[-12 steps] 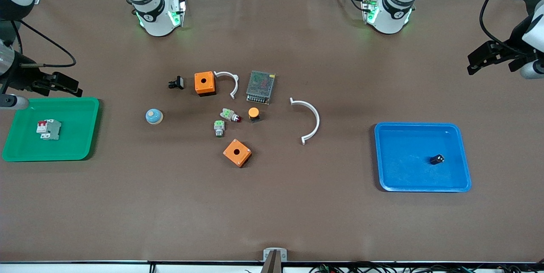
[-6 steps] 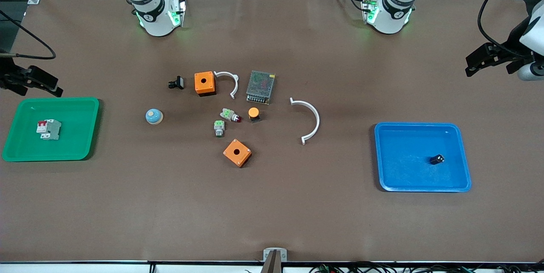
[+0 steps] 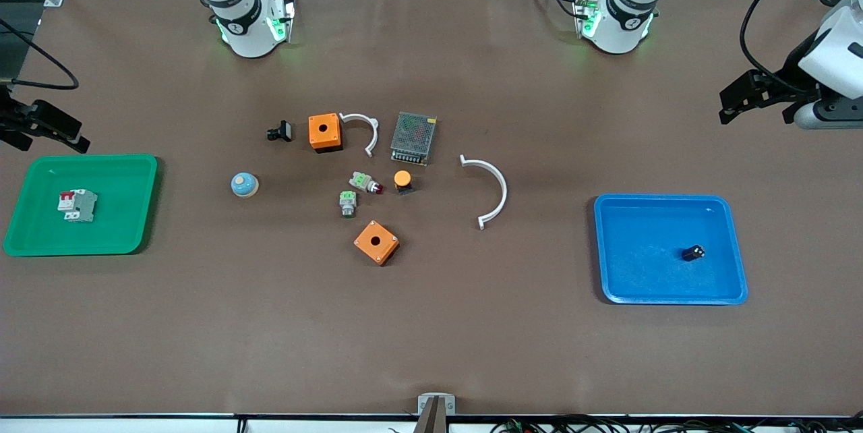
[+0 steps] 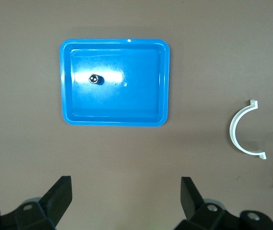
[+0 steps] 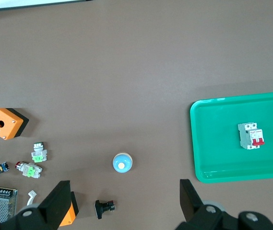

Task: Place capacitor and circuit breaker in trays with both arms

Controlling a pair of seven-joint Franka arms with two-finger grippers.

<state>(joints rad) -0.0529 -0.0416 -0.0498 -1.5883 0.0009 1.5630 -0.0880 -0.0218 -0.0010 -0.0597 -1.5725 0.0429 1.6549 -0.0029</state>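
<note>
Claws first: we see the left claw (image 3: 731, 97) up in the air over bare worktop (image 3: 431, 325) at the left arm's end, its fingers (image 4: 59, 199) spread wide with nothing between them. The right claw (image 3: 57, 126) hangs over the worktop at the right arm's end, just off the green tray's (image 3: 145, 200) rim on the side toward the robot bases; its fingers (image 5: 59, 201) are likewise spread and empty.

Taking the blue tray (image 3: 610, 257) as our landmark, the capacitor (image 3: 692, 253) lies inside it, on its side, in the half nearer the front camera and toward the tray's outer end. The left claw stands over the worktop outside that tray, off the rim that faces the robot bases. The circuit breaker (image 3: 76, 205) lies flat in the green tray, well apart from the blue tray at the other end of the worktop, with its red levers toward that tray's outer edge.

We judge both parts already placed, each arm nearer its own tray, and neither claw over its part. Any coming move turns on that offset: from each claw, the part lies down and toward the front camera. The clutter in the middle, such as the white curved clip (image 3: 492, 190), sits clear of both trays.
</note>
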